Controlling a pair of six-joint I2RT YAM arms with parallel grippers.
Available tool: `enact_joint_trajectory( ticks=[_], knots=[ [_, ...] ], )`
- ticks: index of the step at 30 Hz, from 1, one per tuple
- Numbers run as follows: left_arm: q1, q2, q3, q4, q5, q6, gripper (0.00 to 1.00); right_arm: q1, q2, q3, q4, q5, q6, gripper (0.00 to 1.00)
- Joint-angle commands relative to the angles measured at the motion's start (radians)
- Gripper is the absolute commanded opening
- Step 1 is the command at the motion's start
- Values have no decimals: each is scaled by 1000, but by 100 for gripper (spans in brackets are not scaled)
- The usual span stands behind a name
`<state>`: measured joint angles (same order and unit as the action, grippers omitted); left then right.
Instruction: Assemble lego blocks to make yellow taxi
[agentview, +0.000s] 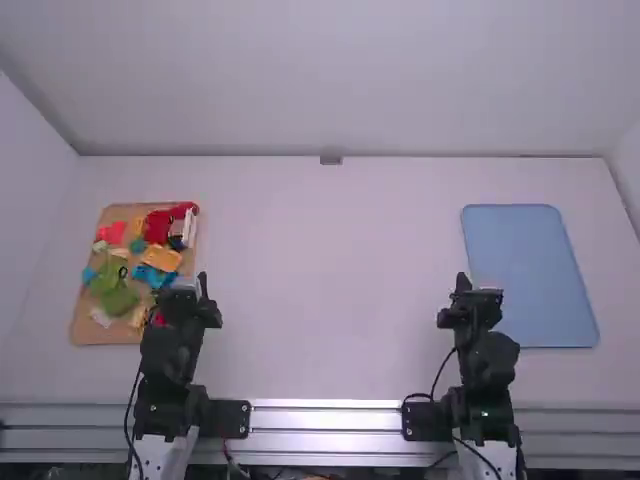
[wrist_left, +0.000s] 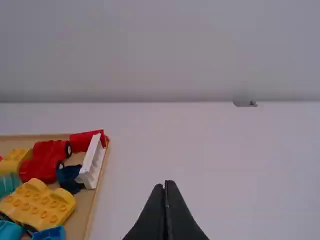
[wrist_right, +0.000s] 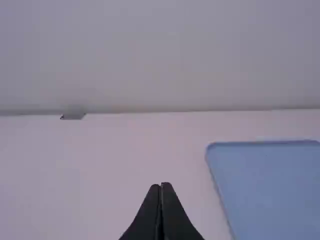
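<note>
Many loose blocks (agentview: 119, 299), red, yellow, green, blue and white, are heaped on a tan tray (agentview: 88, 325) at the left of the table (agentview: 320, 300). One studded yellow block (agentview: 161, 258) is included. The left gripper (agentview: 203, 284) is closed, tip to tip, near the tray; its arm is pointed forward. The right gripper (agentview: 463, 283) is likewise closed, its arm pointed forward, left of a blue mat (agentview: 535, 275).

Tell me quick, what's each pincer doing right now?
Left pincer: closed, holding nothing, near the blocks.
Right pincer: closed, holding nothing, left of the blue tray.
</note>
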<state>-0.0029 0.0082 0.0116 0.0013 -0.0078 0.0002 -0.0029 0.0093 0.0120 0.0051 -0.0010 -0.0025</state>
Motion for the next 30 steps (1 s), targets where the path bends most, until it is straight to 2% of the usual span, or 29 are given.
enact_joint_trajectory(
  ticks=[1,15,30],
  knots=[
    [0,0,0,0,0,0,0,0,0,0,0,1,-1,0],
    [-3,63,69,-23,-18,-10,8,3,84,73,-9,-51,-23,5],
    [-11,302,295,-92,-76,-86,31,43,361,318,-38,-174,-103,22]
  ],
)
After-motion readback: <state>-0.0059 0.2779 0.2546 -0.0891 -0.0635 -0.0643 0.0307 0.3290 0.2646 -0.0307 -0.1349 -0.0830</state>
